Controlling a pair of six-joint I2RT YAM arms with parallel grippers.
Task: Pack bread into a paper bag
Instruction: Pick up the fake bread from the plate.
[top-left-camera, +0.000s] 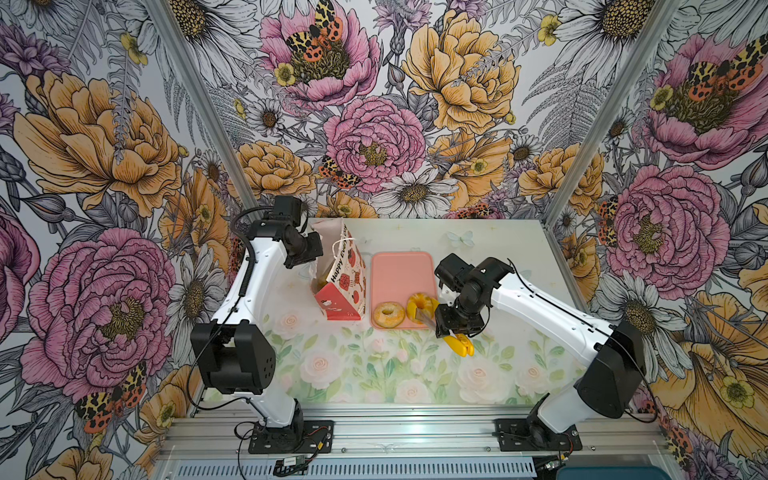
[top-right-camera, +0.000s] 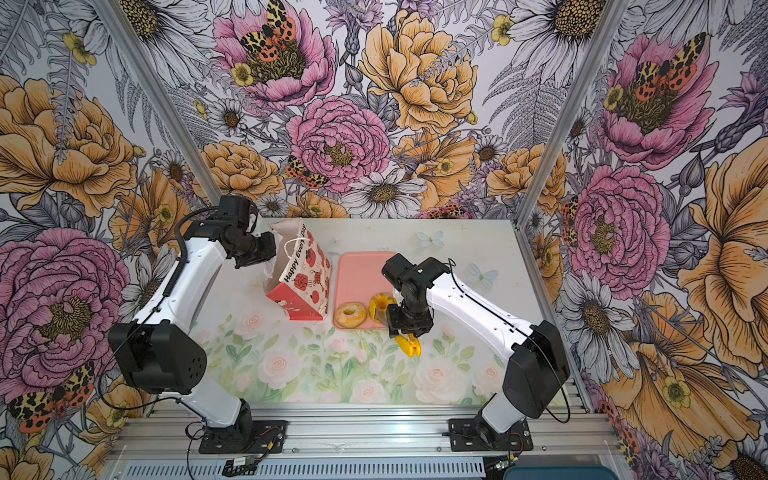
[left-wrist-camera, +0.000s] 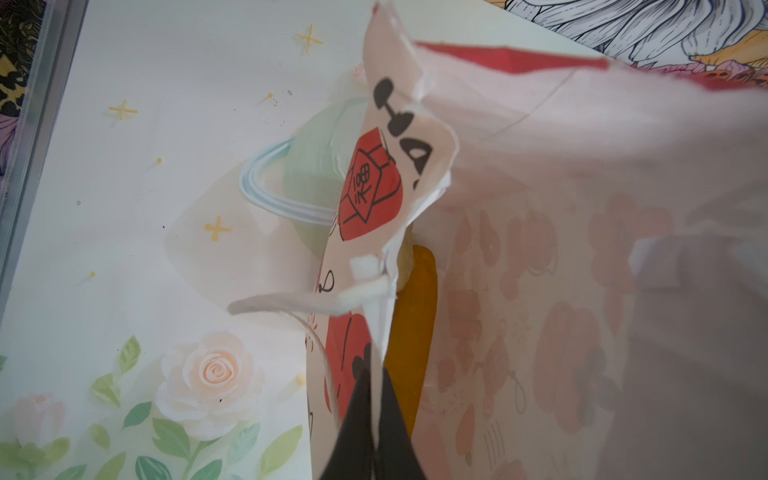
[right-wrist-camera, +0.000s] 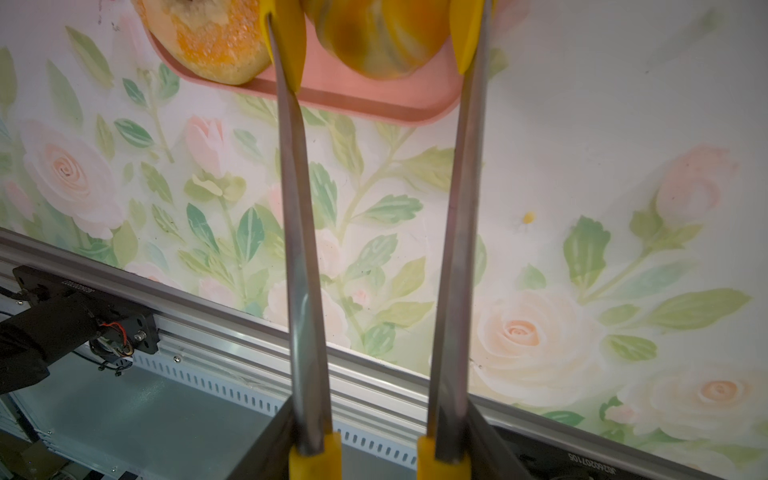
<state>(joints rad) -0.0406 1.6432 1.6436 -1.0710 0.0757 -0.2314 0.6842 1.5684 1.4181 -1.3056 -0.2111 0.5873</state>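
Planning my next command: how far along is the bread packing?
Done: some golden bread sits inside the paper bag, its rim pinched by the left gripper. In hand: the right gripper holds tongs whose tips flank the fluted bun. Left: that bun and the bagel, both on the pink tray.

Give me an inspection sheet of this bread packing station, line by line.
Surface: rose-print table mat, carrying a flat pink plastic tray.
Job's things: white paper gift bag with red base upright beside the tray, golden-brown bread piece inside; golden ring bagel on the tray; fluted ring bun between the tips of yellow-tipped metal tongs.
Clutter: nothing seen.
Hands: left hand shut on the bag's rim; right hand shut on the tongs.
Cables: black cable along the left arm; loops by both bases.
Surroundings: floral wallpaper walls, aluminium frame rail in front.
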